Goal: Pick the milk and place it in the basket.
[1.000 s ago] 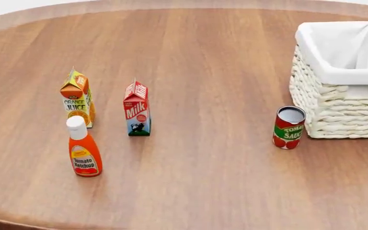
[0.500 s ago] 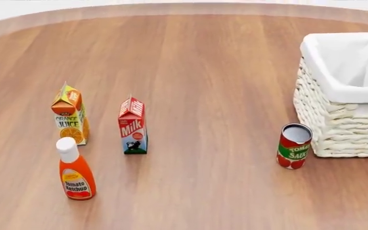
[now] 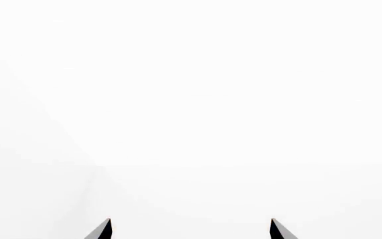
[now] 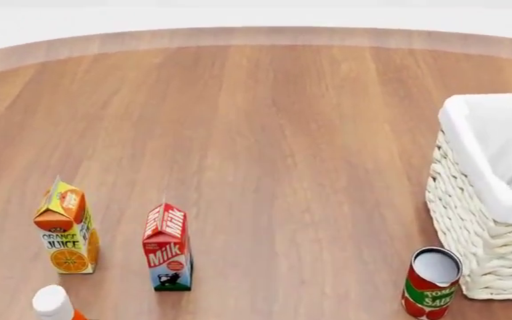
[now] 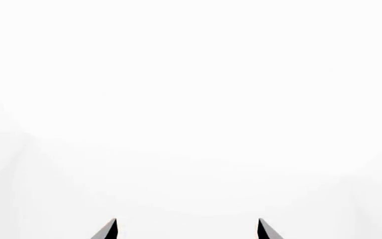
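On the round wooden table [image 4: 265,120] stand five things — one milk [image 4: 167,248] carton, one orange juice carton [image 4: 66,227], one ketchup bottle [image 4: 54,304] of which only the white cap shows at the near edge, one tomato sauce can [image 4: 432,283], and one basket [image 4: 496,200]. The milk stands upright toward the table's near left part, just right of the juice carton and apart from it, with the ketchup cap nearer the front edge. The basket sits at the right edge, well apart from the milk; the can stands just in front of its near corner.

Neither arm shows in the head view. Each wrist view shows only blank white and two dark tips — the left gripper [image 3: 189,230] and the right gripper [image 5: 185,230] both have their fingers spread wide with nothing between them. Where the milk lies relative to either gripper cannot be told.
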